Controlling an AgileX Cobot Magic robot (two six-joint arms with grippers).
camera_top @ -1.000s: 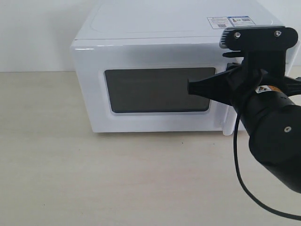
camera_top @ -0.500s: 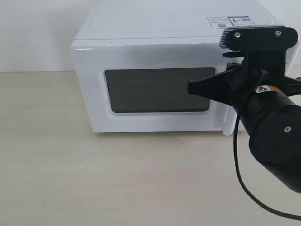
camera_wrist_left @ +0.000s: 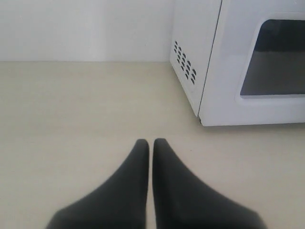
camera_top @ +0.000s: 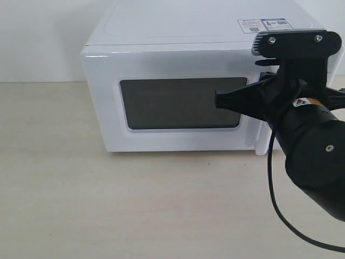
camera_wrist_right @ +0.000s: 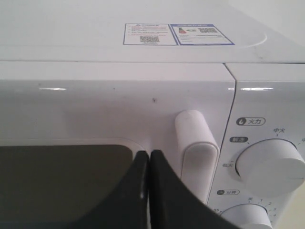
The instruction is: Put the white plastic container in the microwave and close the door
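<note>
The white microwave [camera_top: 172,38] stands at the back of the table with its door [camera_top: 108,108] shut; the dark window [camera_top: 178,102] fills the door's middle. My right gripper [camera_top: 218,100] is shut and empty, its tips close to the door face just beside the vertical bar handle [camera_wrist_right: 195,152]. In the right wrist view the gripper [camera_wrist_right: 149,153] is at the window's corner, with two dials [camera_wrist_right: 269,164] beyond the handle. My left gripper [camera_wrist_left: 150,141] is shut and empty, well above the table, in front and to the left of the microwave [camera_wrist_left: 224,62]. The white plastic container is out of view.
The pale wooden table [camera_top: 108,205] stretches in front of the microwave. A black cable [camera_top: 277,208] hangs from the right arm. A white wall [camera_top: 38,38] rises behind. A sticker [camera_top: 264,25] lies on the microwave's top.
</note>
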